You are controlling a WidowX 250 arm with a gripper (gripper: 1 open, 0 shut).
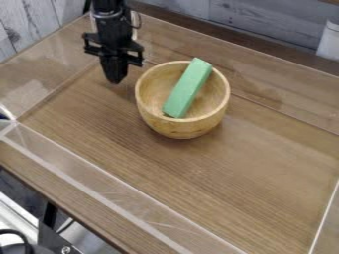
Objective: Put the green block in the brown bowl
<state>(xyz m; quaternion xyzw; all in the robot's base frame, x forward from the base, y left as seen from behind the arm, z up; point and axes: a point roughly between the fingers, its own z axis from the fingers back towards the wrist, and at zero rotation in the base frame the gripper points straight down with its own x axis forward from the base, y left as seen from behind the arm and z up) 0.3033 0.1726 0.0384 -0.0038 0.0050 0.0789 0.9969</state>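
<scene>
Inside brown bowl (183, 117), green block (188, 87), lower end hidden.

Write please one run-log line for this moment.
green block: in brown bowl, leaning on rim | hand: shut, empty, left of bowl, apart | task: placed

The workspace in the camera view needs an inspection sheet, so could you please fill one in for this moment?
Surface: wooden tabletop inside clear plastic walls.
Job's things: green block lies tilted in the brown bowl, its upper end resting on the rim.
Clutter: nothing seen.
Grippers: gripper shut, empty, pointing down, beside the bowl on the left of the picture, apart from it.
Cables: dark cable at lower left corner.
Surroundings: grey plank wall behind.
</scene>
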